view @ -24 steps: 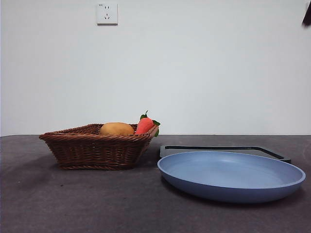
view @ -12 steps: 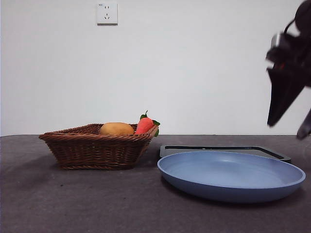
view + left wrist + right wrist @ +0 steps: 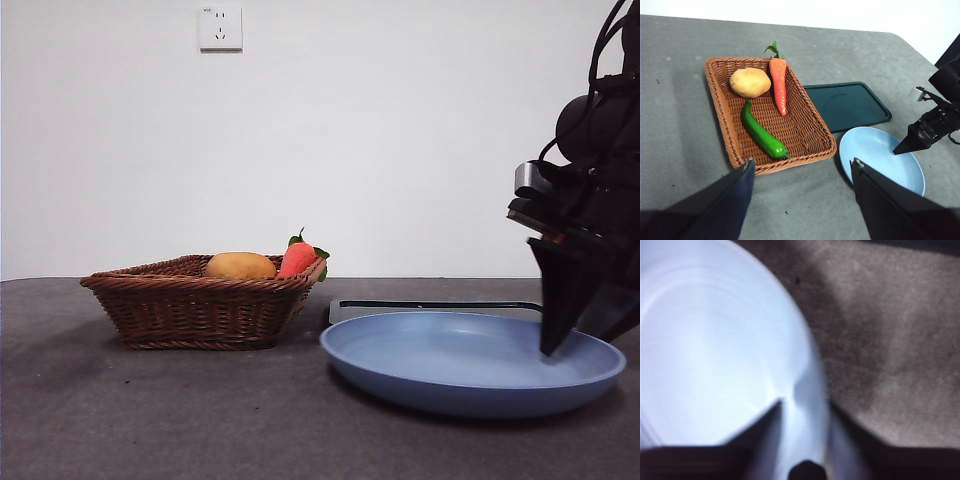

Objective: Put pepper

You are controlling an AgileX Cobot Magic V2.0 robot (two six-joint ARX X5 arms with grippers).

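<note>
Down from the top corner since a second ago, the right claw (image 3: 575,335) straddles the blue plate's (image 3: 420,385) rim, narrowly parted; pepper (image 3: 761,135) lies ungrasped in the basket (image 3: 812,122) well away.

My table (image 3: 685,130) is a flat dark-grey surface with a faintly mottled, felt-like look, and a white wall stands behind its far edge. Three things lie directly on it. In my left wrist view a brown wicker basket (image 3: 722,122) sits near the middle. At about four o'clock from it lies a round blue plate (image 3: 875,155), close to the basket's corner. At about twelve o'clock from the plate lies a flat dark-green tray (image 3: 847,105), right beside the basket's side, its near edge meeting the plate's rim.
</note>
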